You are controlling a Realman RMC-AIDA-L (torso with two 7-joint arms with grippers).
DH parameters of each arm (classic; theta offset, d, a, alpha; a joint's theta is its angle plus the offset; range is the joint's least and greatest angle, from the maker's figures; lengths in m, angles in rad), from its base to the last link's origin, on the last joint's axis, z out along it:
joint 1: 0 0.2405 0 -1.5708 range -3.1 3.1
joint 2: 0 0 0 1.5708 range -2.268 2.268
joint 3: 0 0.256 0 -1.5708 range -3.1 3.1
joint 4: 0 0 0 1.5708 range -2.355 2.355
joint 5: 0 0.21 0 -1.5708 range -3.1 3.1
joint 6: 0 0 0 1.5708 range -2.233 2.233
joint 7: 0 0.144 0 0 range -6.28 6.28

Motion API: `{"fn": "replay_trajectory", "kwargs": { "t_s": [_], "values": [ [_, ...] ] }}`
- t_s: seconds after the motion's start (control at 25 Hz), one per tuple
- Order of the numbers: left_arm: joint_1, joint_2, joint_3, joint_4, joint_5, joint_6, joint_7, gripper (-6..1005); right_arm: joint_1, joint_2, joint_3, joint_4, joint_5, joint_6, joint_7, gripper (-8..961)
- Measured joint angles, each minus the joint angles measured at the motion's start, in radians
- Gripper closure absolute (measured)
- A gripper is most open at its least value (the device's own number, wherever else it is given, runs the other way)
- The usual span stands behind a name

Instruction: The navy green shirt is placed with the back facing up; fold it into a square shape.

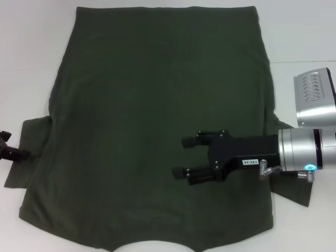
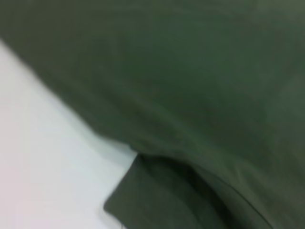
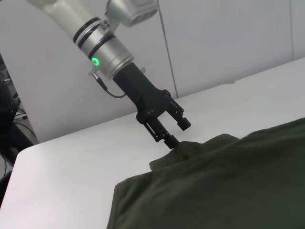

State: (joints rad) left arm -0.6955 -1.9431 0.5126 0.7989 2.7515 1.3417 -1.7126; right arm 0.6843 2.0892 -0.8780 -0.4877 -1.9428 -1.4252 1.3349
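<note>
Likely snag: left end effector pinching shirt sleeve thinly; may slip. Right end effector spread, hovering.

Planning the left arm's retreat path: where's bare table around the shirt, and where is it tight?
Bare white table runs along the navy green shirt's left edge, above the sleeve the left gripper is at. A narrower bare strip lies right of the shirt's upper edge. Tight spot: lower right, where the open right gripper hangs over the cloth.
</note>
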Motion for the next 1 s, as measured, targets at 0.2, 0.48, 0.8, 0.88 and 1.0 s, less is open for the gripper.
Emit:
{"fn": "replay_trajectory", "kwargs": {
  "t_s": [0.2, 0.48, 0.8, 0.88, 1.0],
  "values": [
    [-0.025, 0.013, 0.002, 0.0, 0.038, 0.02, -0.292, 208, 0.011, 0.0, -0.016, 0.0, -0.002, -0.005, 0.002, 30],
    [-0.058, 0.033, -0.003, -0.059, 0.077, -0.005, -0.547, 207, 0.032, 0.0, -0.061, -0.006, -0.003, -0.005, 0.013, 31],
    [-0.066, 0.035, 0.0, -0.113, 0.08, -0.076, -0.614, 207, 0.038, -0.002, -0.092, -0.013, -0.004, -0.006, 0.013, 31],
    [-0.068, 0.035, 0.002, -0.122, 0.08, -0.082, -0.625, 207, 0.038, -0.004, -0.096, -0.014, -0.004, -0.006, 0.014, 31],
    [-0.071, 0.035, 0.005, -0.14, 0.08, -0.09, -0.633, 208, 0.038, -0.006, -0.099, -0.015, -0.004, -0.006, 0.021, 32]
  ]
}}
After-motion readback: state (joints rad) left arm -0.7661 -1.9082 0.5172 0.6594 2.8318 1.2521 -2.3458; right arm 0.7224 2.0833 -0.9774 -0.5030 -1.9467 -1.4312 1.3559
